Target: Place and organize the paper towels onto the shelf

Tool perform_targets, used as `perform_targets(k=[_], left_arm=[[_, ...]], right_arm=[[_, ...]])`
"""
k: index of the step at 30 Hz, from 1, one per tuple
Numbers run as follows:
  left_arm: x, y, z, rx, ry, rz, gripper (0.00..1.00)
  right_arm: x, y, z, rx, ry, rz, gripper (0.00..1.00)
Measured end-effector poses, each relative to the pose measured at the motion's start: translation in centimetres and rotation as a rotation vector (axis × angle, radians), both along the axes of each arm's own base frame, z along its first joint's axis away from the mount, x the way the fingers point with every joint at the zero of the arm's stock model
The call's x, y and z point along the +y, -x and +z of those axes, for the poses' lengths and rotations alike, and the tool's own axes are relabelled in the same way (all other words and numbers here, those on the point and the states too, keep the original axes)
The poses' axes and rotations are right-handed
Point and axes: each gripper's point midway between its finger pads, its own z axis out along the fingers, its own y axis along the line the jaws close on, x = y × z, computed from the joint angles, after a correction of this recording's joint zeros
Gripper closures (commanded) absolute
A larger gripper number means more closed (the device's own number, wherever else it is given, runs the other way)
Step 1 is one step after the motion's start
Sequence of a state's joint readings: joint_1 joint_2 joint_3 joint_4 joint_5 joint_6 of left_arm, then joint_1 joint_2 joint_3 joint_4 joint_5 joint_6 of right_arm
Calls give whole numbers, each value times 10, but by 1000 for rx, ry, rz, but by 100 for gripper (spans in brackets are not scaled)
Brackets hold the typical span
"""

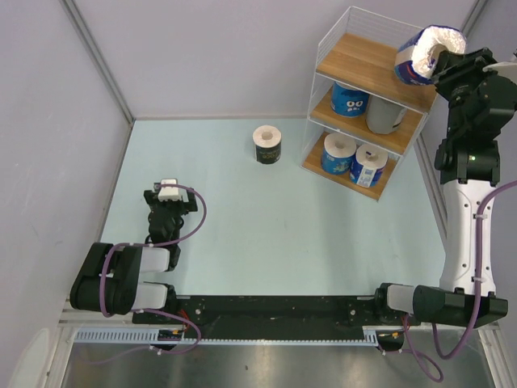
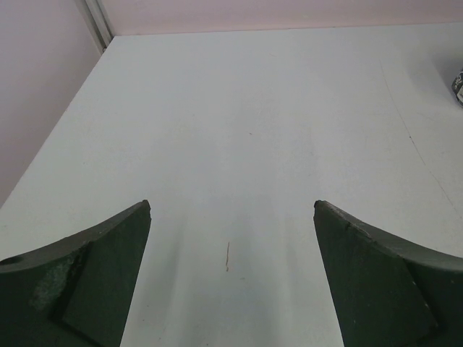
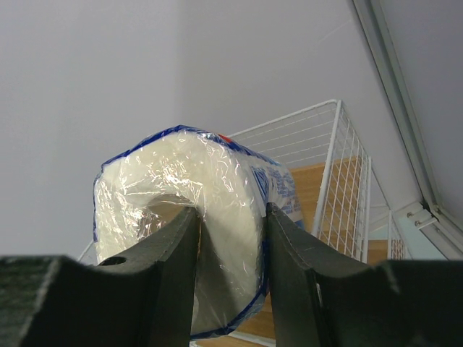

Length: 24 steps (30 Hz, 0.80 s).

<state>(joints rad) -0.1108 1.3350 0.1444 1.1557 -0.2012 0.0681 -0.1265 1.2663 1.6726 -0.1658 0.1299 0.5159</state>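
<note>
Paper towel roll [image 1: 428, 55], wall pinched through its core by right fingers [image 3: 296, 267], hung above the shelf [image 1: 355, 58] top for placing; left fingers [image 2: 87, 282] gaped empty.

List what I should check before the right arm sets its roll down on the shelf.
1. Grip: right gripper shut on the held blue roll, pinching its wall: ok.
2. Landing spot: top board of the shelf is bare: ok.
3. Clearance between the held blue roll and the wire frame: cannot tell.
4. Left gripper open, low over the table, far from the shelf: ok.
5. Black roll on the table, not yet shelved: not ok.
</note>
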Motion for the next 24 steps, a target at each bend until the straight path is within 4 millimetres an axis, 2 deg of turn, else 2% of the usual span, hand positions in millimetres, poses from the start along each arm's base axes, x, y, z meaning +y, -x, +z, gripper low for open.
perform_targets(k=[6,11,17,24], left_arm=[[0,0,0,0,0,0,0],[0,0,0,0,0,0,0],[0,0,0,0,0,0,0],[0,0,0,0,0,0,0]], right_arm=[[1,-2,-2,6,1,9,67],[2,-8,-8,22,1,19,55],[2,-15,-16,40,-5,24,50],[3,-18,-15,31,-9,27,37]])
